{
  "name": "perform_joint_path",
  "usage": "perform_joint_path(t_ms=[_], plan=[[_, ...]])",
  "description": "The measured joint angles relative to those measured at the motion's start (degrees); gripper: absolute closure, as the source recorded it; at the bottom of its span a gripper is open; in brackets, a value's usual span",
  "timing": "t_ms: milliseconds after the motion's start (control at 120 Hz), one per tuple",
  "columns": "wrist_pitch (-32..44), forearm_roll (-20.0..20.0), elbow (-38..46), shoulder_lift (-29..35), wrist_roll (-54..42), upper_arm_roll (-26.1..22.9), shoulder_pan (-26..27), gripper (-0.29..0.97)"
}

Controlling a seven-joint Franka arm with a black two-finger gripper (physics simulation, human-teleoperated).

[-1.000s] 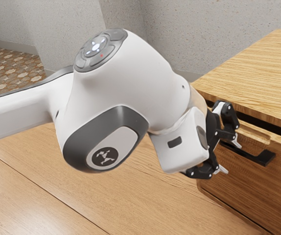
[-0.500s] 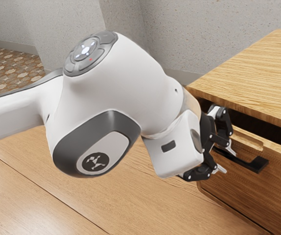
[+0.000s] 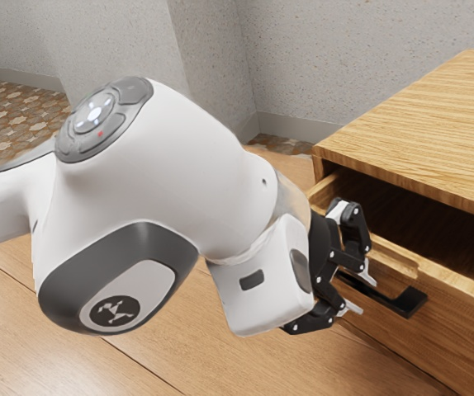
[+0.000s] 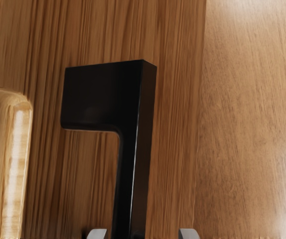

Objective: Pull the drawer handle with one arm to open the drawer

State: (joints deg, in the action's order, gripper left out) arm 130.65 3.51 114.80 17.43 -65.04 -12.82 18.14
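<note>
**Exterior view.** The white arm [image 3: 163, 214] is reaching from the exterior view's left toward the wooden cabinet [image 3: 435, 124]. The gripper [image 3: 359, 290] is meeting the black drawer handle [image 3: 404, 304] away from its near end. Its 2 fingers are standing apart, 1 above and 1 below the bar. They are straddling it rather than clamping it, probably so that the hand can hook the bar and drag it outward. The drawer [image 3: 423, 342] is standing partly out of the cabinet's front edge, with a dark gap showing above its rim. The task is judged to be under way, not finished.

**Wrist view.** The handle [image 4: 133, 149] is running straight away from the hand, across the drawer front [image 4: 175, 74]. The 2 grey fingertips [image 4: 97, 234] are flanking the bar. Bare wood is showing between the bar and at least 1 tip, so the hold is loose.
</note>
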Motion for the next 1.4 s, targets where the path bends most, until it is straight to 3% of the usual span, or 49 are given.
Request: perform_joint_path(t_ms=[625,1142,1400], plan=[[-0.09,-0.72,5.43,6.08,2.54,-2.19,-0.02,0.57],[-0.33,-2.16,12.47,14.65,3.98,-2.15,-0.05,0.57],[-0.40,-2.98,14.91,17.29,4.76,-2.56,0.05,0.51]])
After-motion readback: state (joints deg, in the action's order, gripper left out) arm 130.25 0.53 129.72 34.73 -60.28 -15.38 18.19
